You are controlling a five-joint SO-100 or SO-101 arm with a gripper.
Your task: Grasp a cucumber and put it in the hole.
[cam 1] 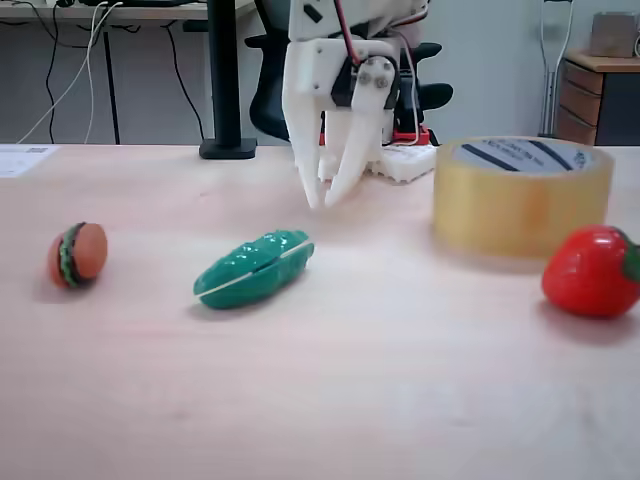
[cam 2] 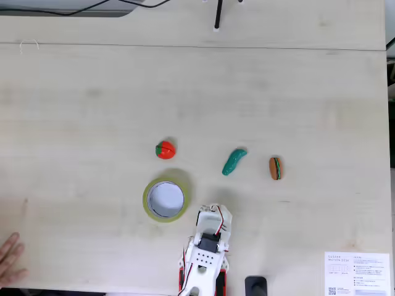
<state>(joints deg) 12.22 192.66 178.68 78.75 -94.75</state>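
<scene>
Cucumber, a glossy teal-green bumpy plastic toy, lies on the wooden tabletop; the white gripper hangs behind it, jaws nearly closed, empty.

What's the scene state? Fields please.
cucumber: lying on table, untouched
tape roll: flat on the table, hole up, nothing in it
gripper: above table behind cucumber, jaws nearly closed, holding nothing
strawberry: beside roll
burger: far side of cucumber from roll
hand: at table edge
</scene>
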